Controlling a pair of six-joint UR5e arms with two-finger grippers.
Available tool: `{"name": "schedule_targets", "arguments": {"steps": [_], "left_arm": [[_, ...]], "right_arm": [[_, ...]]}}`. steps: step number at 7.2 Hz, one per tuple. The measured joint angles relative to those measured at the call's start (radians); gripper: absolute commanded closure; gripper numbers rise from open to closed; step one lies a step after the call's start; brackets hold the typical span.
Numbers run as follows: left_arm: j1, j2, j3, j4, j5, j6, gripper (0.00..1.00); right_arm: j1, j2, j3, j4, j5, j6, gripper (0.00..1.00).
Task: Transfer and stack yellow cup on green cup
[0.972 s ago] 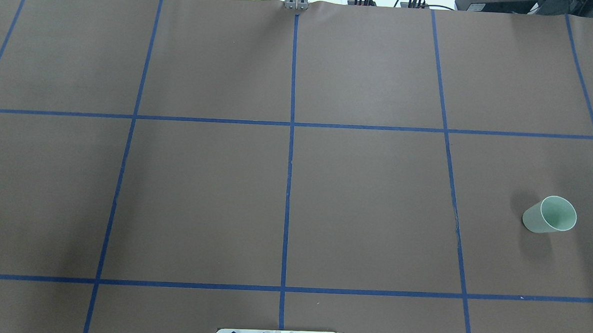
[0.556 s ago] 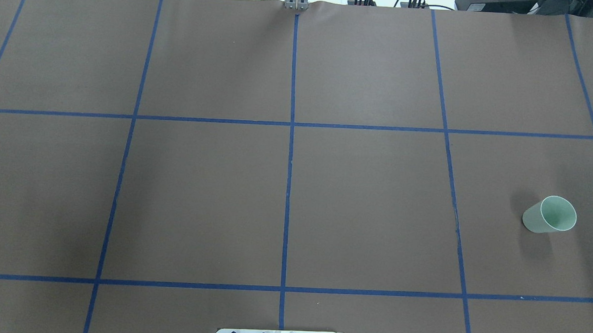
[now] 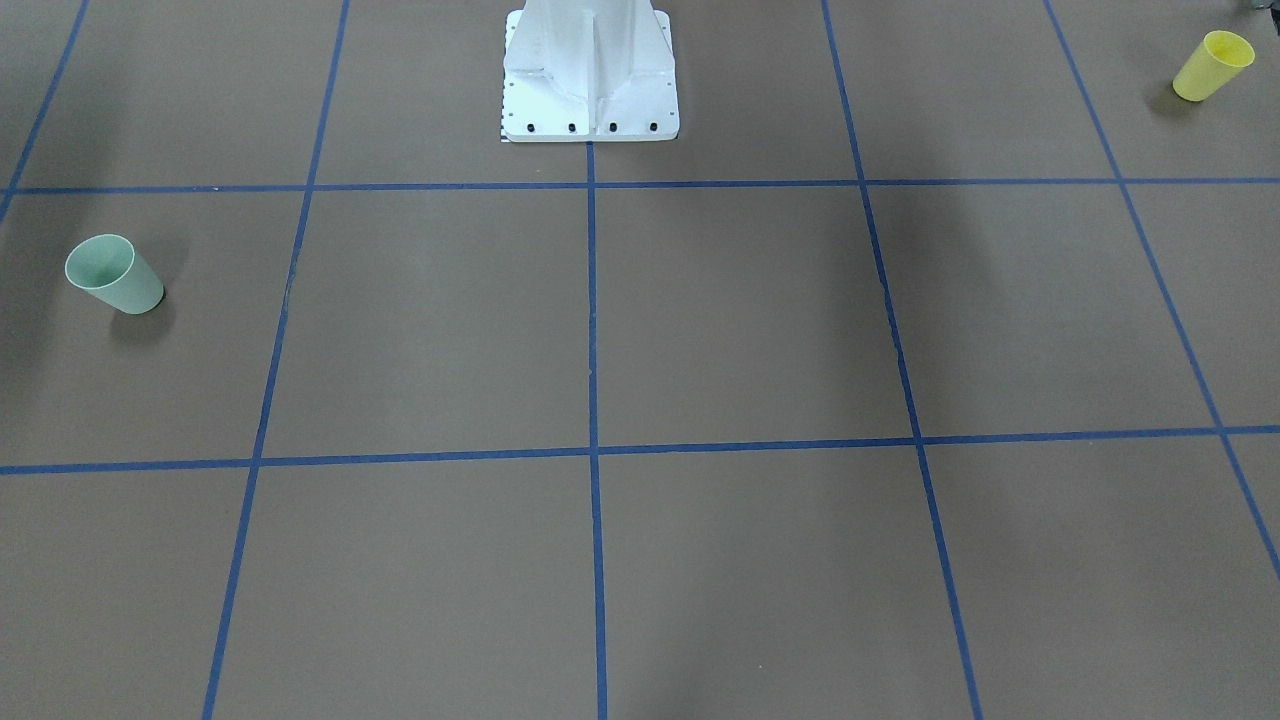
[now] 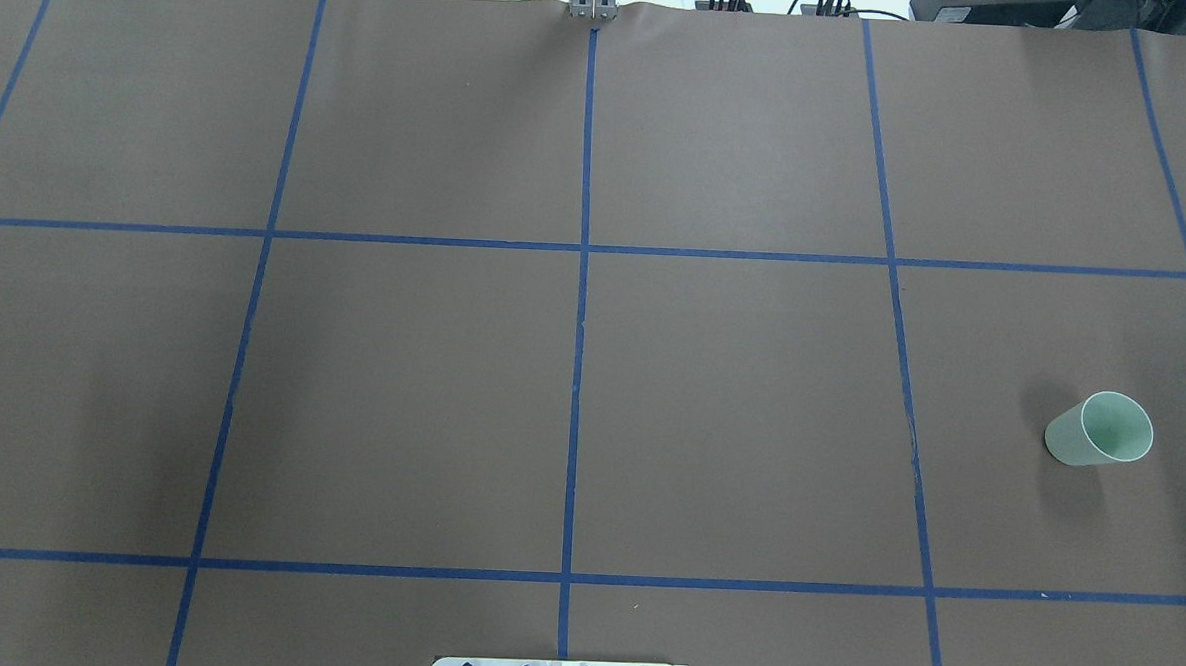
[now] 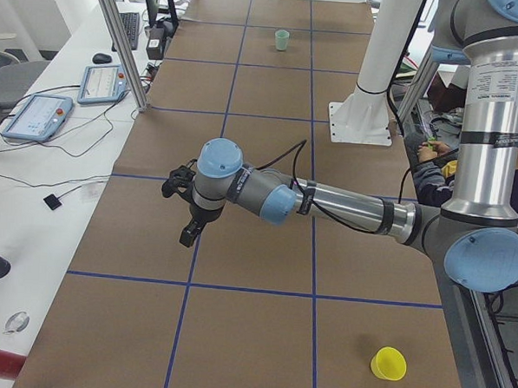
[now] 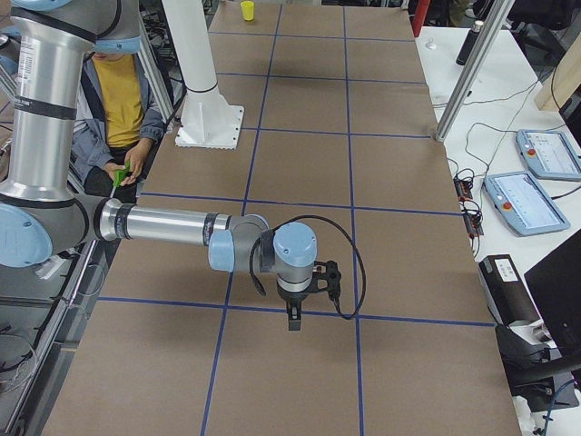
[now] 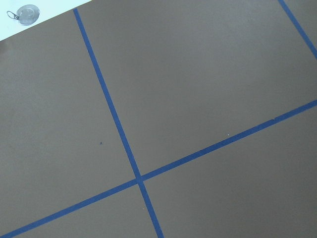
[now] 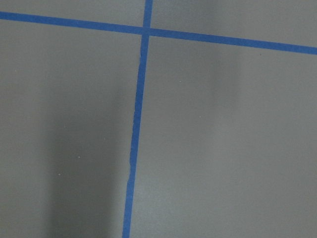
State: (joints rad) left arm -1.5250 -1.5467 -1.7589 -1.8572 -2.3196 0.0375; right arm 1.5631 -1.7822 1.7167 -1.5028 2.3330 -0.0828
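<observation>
The yellow cup (image 3: 1212,65) stands upright near the table's corner on my left side; it also shows in the exterior left view (image 5: 388,363) and the exterior right view (image 6: 247,10). It is outside the overhead view. The green cup (image 4: 1099,429) stands upright, empty, on my right side, and shows in the front-facing view (image 3: 112,275) too. My left gripper (image 5: 188,233) hangs above the mat, far from both cups. My right gripper (image 6: 293,319) hangs above a tape line, also far from them. Both are open.
The white robot pedestal (image 3: 590,70) stands at the table's near middle edge. Blue tape lines (image 4: 577,372) divide the brown mat into squares. Tablets (image 6: 536,200) and cables lie on a side bench. A person in a yellow shirt (image 6: 123,100) sits behind the robot.
</observation>
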Motion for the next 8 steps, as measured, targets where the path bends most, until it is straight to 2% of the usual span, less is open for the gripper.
{"name": "schedule_targets", "arguments": {"steps": [2, 3, 6, 8], "left_arm": [[0.001, 0.018, -0.003, -0.020, 0.033, -0.175, 0.00], [0.010, 0.025, -0.008, -0.035, 0.114, -0.303, 0.00], [0.123, 0.062, -0.015, -0.051, 0.474, -0.689, 0.00], [0.184, 0.148, -0.021, -0.050, 0.734, -0.889, 0.00]], "right_arm": [[0.001, -0.008, -0.003, -0.004, 0.009, -0.002, 0.00], [0.001, -0.013, -0.005, -0.006, 0.000, -0.002, 0.00], [0.000, -0.038, -0.006, -0.005, -0.023, -0.003, 0.00], [0.000, -0.051, -0.006, 0.000, -0.023, -0.003, 0.00]]}}
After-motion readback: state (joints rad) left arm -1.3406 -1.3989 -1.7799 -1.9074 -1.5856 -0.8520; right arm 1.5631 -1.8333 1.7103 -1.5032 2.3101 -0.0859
